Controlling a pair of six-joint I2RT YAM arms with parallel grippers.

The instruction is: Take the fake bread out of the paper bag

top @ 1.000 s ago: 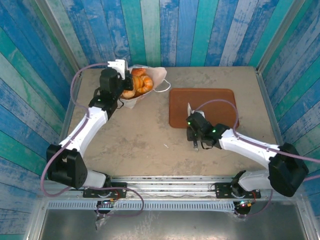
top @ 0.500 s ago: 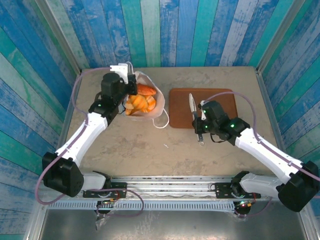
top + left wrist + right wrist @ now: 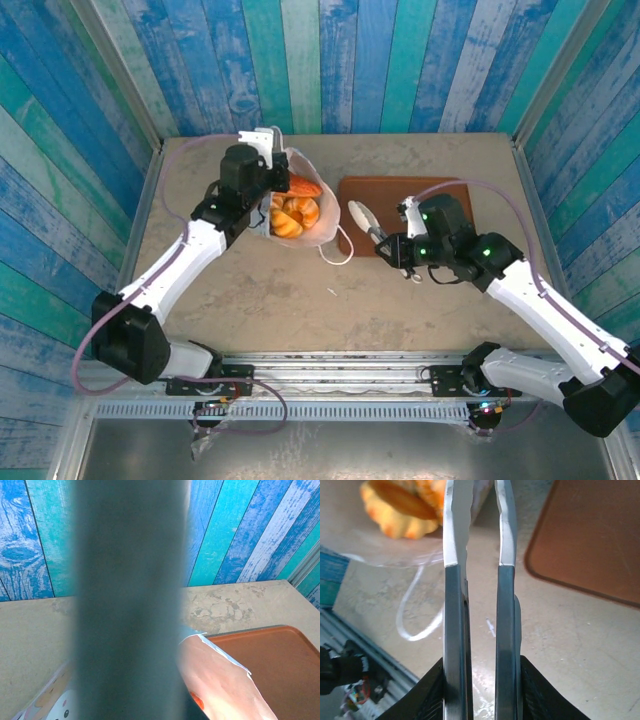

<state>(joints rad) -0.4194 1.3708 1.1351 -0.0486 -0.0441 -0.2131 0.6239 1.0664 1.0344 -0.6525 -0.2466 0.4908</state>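
Jaws of the left gripper (image 3: 272, 160) clamp the paper bag (image 3: 326, 208) at its rim (bread (image 3: 294, 213) inside). Those of the right gripper (image 3: 358, 210) stand slightly apart, holding tongs.

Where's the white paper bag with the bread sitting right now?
From overhead, the paper bag lies toward the back of the table, slightly left of centre, beside the left edge of the brown tray, its rim pinched by the left pincer.

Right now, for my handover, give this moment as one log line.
left gripper: shut on bag rim | bread: in bag | right gripper: open, holding tongs, near bag mouth
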